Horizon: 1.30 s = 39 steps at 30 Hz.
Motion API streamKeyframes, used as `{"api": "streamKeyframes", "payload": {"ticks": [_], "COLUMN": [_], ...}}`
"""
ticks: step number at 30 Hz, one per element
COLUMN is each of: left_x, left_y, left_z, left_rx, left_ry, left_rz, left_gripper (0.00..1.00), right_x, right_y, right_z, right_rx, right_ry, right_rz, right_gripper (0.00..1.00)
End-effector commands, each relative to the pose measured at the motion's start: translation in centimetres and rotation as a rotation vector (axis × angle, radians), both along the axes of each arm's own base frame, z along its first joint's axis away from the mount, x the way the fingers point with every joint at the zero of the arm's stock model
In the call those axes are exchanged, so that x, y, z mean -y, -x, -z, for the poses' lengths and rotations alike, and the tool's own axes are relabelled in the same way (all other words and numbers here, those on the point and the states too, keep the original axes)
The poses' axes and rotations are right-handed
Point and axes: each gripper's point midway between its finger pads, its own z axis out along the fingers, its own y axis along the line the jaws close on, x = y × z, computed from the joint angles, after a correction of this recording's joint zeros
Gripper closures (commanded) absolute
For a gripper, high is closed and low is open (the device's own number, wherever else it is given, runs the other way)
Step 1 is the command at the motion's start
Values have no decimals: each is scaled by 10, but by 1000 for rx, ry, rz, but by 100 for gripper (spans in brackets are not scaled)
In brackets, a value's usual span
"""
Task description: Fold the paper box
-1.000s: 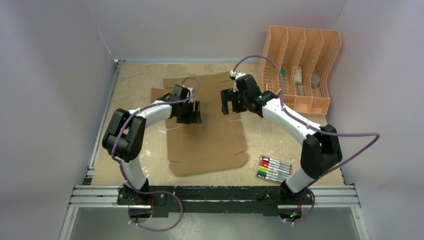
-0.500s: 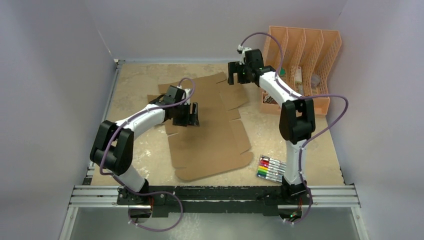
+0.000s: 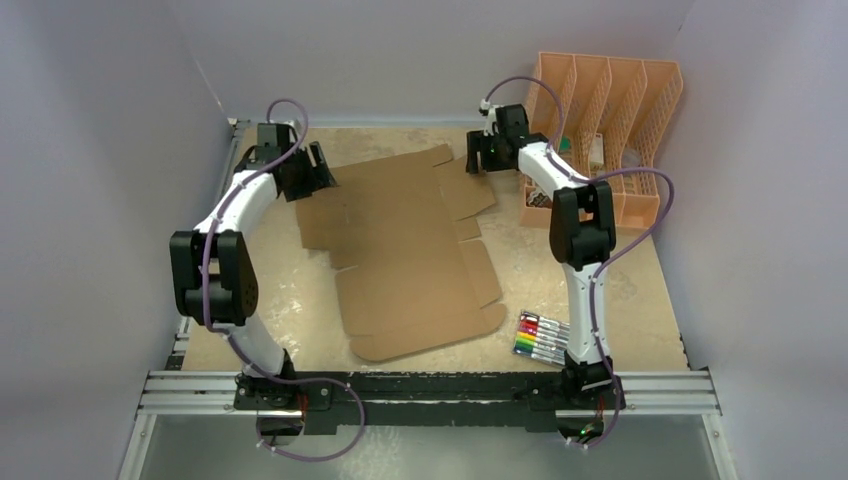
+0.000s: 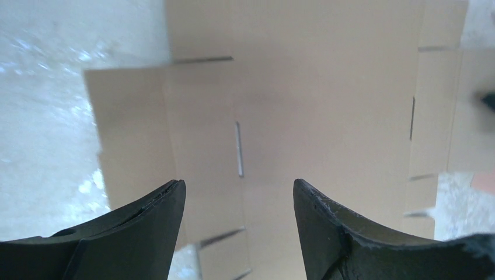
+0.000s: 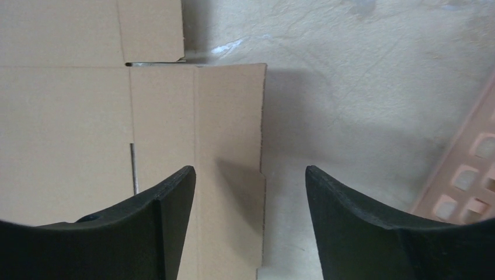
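Observation:
The paper box [image 3: 405, 250] is a flat brown die-cut cardboard sheet with flaps and slots, lying unfolded on the table. My left gripper [image 3: 318, 170] is open and empty above the sheet's far left corner; its view shows the sheet [image 4: 327, 111] below the jaws. My right gripper [image 3: 474, 157] is open and empty above the sheet's far right flap; its view shows the flap's edge [image 5: 230, 116] between the jaws.
A peach plastic slotted organizer [image 3: 612, 135] stands at the back right, close to the right arm; its corner shows in the right wrist view [image 5: 467, 175]. A pack of coloured markers [image 3: 547, 337] lies front right. Grey walls enclose the table.
The left arm swung from over the sheet's middle to its far left corner. The right gripper went from the centre to the far right flap. The sheet turned slightly.

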Motion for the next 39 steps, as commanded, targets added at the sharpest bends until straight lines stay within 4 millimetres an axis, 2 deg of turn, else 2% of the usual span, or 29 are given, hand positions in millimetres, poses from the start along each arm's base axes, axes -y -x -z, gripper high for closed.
{"api": "streamKeyframes", "payload": {"ticks": [1, 4, 7, 10, 15, 20, 24, 29, 33, 36, 39], "left_x": [-43, -73, -90, -95, -84, -77, -67, -45, -34, -24, -16], "left_y": [-27, -40, -50, -68, -92, -96, -89, -90, -95, -95, -91], "left_z": [1, 7, 13, 22, 30, 42, 51, 47, 42, 41, 40], "left_rx": [10, -4, -23, -16, -5, -31, -55, -22, 10, 17, 18], "left_ry": [-26, -37, -55, -30, 46, 81, 130, 256, 327, 382, 397], "left_rz": [-101, -146, -144, -113, -19, 59, 119, 186, 213, 244, 272], "left_gripper": [32, 32, 32, 32, 32, 32, 33, 34, 36, 40, 49], "right_x": [-12, -17, -22, -24, -23, -22, -18, -20, -23, -25, -26], "right_y": [-6, 1, 10, 21, 29, 39, 42, 48, 52, 53, 54], "right_z": [-24, -25, -31, -38, -52, -65, -74, -81, -88, -90, -89], "right_rx": [41, 23, 18, 26, 71, 116, 155, 177, 195, 201, 199], "right_ry": [-62, -90, -124, -154, -167, -204, -229, -252, -272, -283, -288], "right_rz": [-68, -91, -107, -125, -150, -163, -143, -150, -171, -182, -184], "right_gripper": [34, 52, 72, 85, 100, 100, 100, 100, 100, 100, 100]}}
